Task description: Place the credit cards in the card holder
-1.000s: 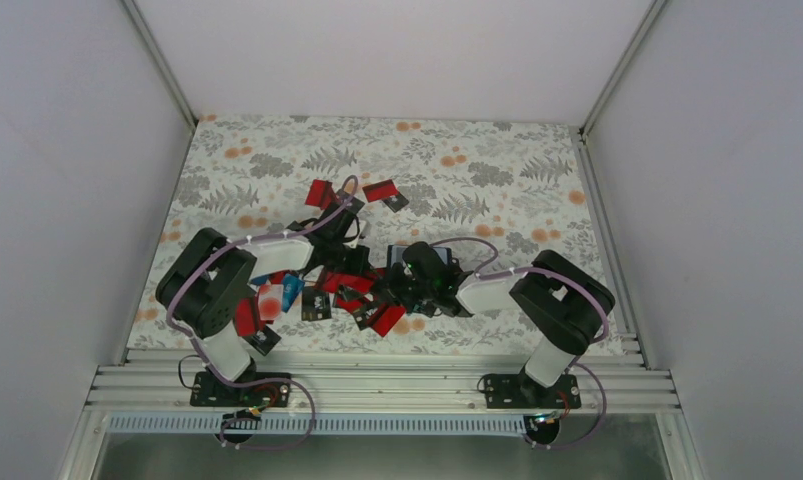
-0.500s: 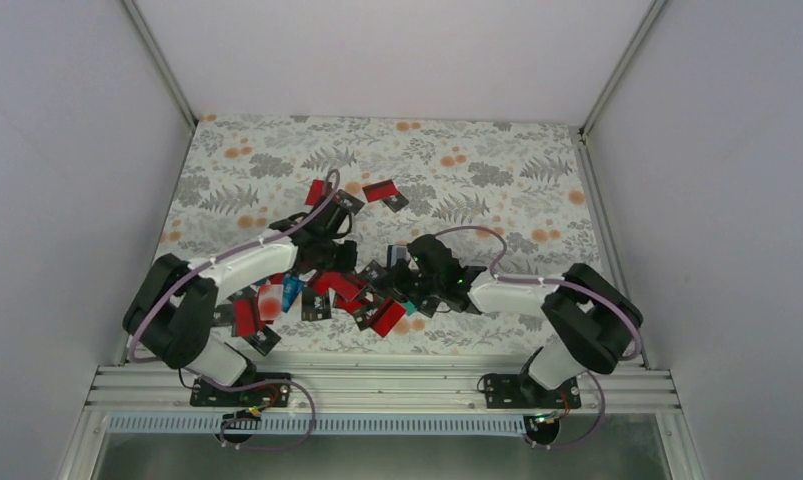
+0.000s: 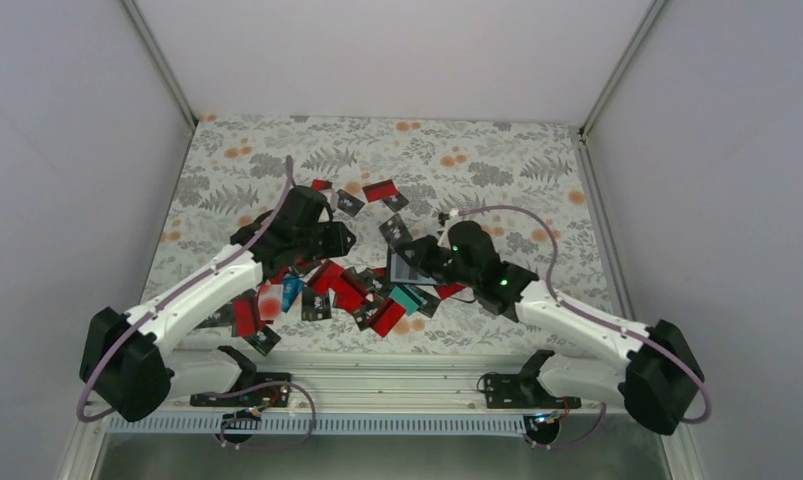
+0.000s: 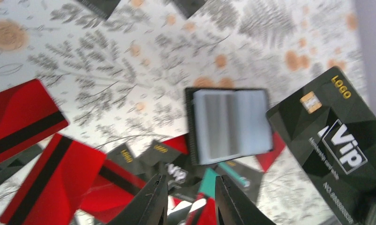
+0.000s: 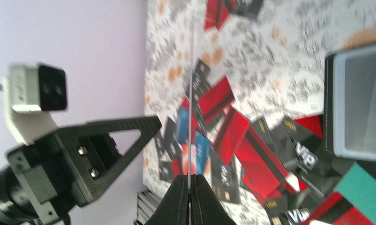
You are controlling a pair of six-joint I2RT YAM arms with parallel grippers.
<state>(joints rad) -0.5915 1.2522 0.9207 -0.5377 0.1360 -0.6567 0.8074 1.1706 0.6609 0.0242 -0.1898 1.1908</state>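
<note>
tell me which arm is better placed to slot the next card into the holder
Right. The right fingers are shut on a black card, held up close to the open card holder. The left fingers are parted and empty, over the loose cards.

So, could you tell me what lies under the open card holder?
In the left wrist view, one red card pokes out beneath the card holder at its lower right, another red card at its lower left. The rest is covered.

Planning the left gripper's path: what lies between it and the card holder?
Left wrist view: a black VIP card and a teal card lie between left gripper and card holder.
</note>
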